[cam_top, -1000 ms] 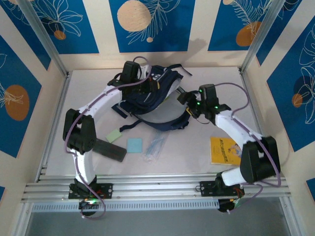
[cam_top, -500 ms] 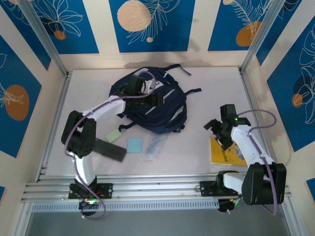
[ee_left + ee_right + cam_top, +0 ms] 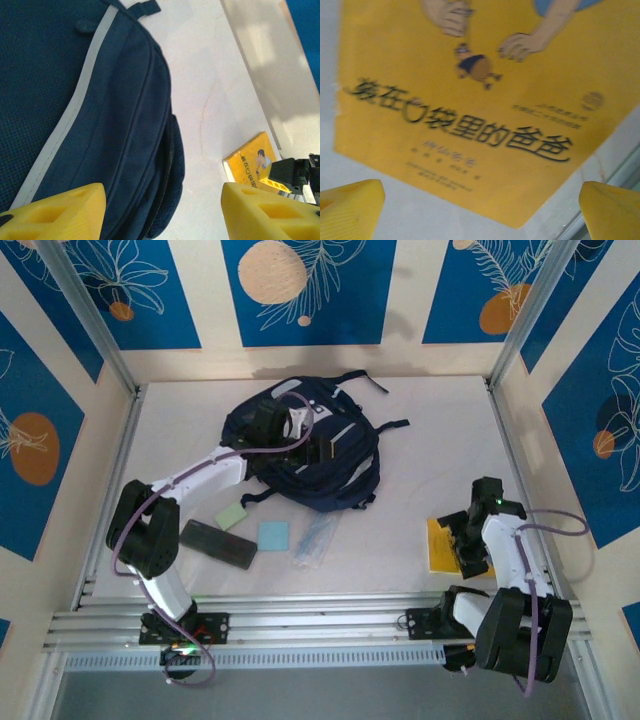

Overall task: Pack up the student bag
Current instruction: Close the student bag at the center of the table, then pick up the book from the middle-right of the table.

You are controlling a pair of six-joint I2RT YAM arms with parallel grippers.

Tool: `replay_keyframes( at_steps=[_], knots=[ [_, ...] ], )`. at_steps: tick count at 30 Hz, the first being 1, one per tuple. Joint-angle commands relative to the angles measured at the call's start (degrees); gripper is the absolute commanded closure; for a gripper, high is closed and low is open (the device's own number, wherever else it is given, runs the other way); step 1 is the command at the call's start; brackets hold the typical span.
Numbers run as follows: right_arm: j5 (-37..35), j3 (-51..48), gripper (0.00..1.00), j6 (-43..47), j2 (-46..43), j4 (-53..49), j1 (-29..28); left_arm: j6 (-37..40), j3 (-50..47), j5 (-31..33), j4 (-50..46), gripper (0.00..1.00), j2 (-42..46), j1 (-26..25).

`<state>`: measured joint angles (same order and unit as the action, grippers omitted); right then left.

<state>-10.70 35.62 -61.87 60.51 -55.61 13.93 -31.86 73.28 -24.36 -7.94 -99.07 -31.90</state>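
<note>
The student bag (image 3: 340, 465), a dark navy backpack with black straps and pale stripes, lies flat at the back centre of the table. My left gripper (image 3: 318, 445) hovers open over its top; in the left wrist view the bag (image 3: 100, 100) lies under the gripper (image 3: 162, 215), and nothing is between the yellow fingertips (image 3: 55, 210). My right gripper (image 3: 465, 542) hangs open just above a yellow book (image 3: 440, 538) at the front right. In the right wrist view the book cover (image 3: 470, 100) lies flat under the open gripper (image 3: 480, 210).
In front of the bag lie a black case (image 3: 218, 542), a green note pad (image 3: 232, 515), a light blue pad (image 3: 273, 535) and a clear packet of pens (image 3: 318, 537). The metal rail (image 3: 320, 625) runs along the near edge, close to the book.
The right arm has swung away from the bag to the front right, over the yellow book. The bag, lifted a second ago, now lies flat. The left gripper stays above it.
</note>
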Motion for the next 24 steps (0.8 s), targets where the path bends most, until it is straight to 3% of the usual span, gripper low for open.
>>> replay_keyframes(
  at_steps=[1,10,15,18,21,24],
  knots=[
    [0.4,-2.2,0.00,-2.8,-1.3,-2.2,1.9,-1.6,-1.3,1.3,2.7,0.38,1.6,0.0],
    [2.7,-8.8,0.02,-5.5,-0.3,7.3,4.6,-2.6,-2.1,1.7,3.6,0.37,1.8,-0.1],
    [2.0,-10.1,0.20,-3.8,-0.2,11.3,4.5,-2.7,-2.5,1.7,3.5,0.37,1.9,-0.1],
    [2.3,-10.5,0.42,-0.6,-0.5,13.3,4.5,-3.2,-3.0,1.5,3.8,0.37,1.9,-0.1],
    [4.1,-11.0,0.55,3.9,-1.5,15.9,4.3,-3.5,-3.3,1.1,4.2,0.37,1.9,-0.1],
    [6.4,-10.9,0.64,7.8,-2.8,18.1,3.7,-3.8,-3.4,0.9,4.3,0.37,1.6,-0.1]
  ],
)
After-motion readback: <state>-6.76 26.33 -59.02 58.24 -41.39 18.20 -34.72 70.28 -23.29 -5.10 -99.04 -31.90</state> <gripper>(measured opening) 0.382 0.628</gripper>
